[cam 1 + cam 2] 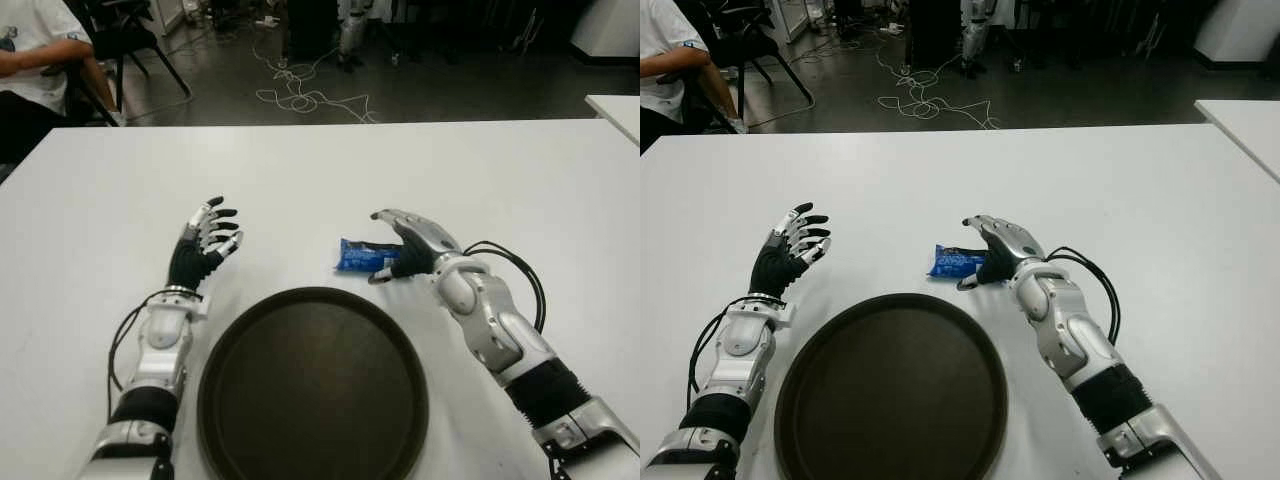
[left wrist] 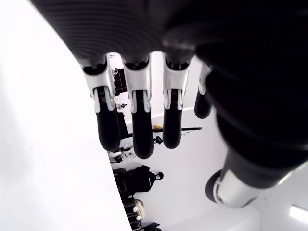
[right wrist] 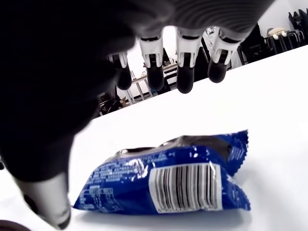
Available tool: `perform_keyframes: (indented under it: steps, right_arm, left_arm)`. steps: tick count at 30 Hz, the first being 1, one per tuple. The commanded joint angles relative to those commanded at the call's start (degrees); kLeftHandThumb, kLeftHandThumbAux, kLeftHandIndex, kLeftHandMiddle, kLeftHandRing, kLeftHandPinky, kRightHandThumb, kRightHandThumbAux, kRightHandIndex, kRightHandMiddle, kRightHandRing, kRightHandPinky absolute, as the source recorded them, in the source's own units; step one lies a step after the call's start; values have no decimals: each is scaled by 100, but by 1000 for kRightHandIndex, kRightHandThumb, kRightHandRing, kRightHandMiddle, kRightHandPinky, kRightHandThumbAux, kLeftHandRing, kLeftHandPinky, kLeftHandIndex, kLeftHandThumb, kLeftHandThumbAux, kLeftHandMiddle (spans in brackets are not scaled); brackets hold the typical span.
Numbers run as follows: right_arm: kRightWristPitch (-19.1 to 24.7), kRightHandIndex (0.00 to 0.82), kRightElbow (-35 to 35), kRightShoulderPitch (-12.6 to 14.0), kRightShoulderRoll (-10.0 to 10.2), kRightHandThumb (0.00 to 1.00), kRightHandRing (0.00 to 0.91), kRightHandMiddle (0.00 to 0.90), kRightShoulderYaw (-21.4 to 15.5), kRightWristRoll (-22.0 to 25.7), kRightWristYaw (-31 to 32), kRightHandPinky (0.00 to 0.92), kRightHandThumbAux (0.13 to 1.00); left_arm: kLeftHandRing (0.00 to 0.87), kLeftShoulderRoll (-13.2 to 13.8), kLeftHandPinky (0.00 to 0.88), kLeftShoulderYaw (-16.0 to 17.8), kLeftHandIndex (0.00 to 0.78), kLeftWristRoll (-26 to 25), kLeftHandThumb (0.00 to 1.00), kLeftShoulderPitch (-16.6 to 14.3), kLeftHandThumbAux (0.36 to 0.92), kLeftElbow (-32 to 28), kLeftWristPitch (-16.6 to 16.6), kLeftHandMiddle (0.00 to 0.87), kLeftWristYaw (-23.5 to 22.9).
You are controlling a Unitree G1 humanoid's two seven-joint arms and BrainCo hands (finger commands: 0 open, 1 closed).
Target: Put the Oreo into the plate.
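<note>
Blue crinkled Oreo packet (image 3: 168, 180), barcode up, under open right robot hand (image 1: 405, 245); left robot hand (image 1: 205, 243) open, empty.

Left hand (image 1: 205, 243) raised with fingers spread, right hand (image 1: 408, 243) palm-down, fingers extended and uncurled.

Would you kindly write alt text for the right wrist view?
A blue Oreo pack lies barcode-up on the white table, just below the right hand, whose fingers hang open above it, not yet grasping.
</note>
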Motion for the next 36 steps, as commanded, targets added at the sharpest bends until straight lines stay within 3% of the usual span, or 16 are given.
perform_keyframes:
  steps: [14,21,36]
  right_arm:
    - [68,108,180,-85,64,0,98,118,189,-182,-25,55,769]
    - [-27,115,452,-144,124,0,104,131,313,-348,-204,38,766]
    - [-58,145,799,-202,219,0,144,156,406,-322,-381,100,786]
  left_arm:
    - [297,-14,323,-6,140,-7,394,18,742,-16,-82,269,-61]
    - [286,-17,317,-32,139,45,375,50,748,-115,30,261,-1]
    - [295,-42,321,-32,143,26,387,67,748,-149,16,272,-15]
